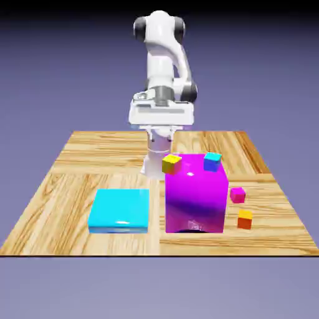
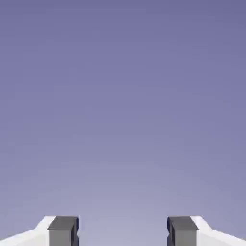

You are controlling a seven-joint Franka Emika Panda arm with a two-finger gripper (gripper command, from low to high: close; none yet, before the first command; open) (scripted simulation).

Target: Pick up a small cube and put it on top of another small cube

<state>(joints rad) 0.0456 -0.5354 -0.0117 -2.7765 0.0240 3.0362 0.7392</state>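
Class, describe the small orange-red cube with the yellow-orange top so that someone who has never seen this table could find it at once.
Start at the big magenta block in the middle of the wooden table. On the exterior view's right of it, two tiny cubes lie on the wood; the small cube is the one nearer the table's front edge. Its orange-red sides and yellow-orange top set it apart from the pink-magenta cube just behind it.

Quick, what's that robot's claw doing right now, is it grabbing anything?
Gripper: open, its fingers spread wide apart with nothing between them, only plain backdrop ahead.
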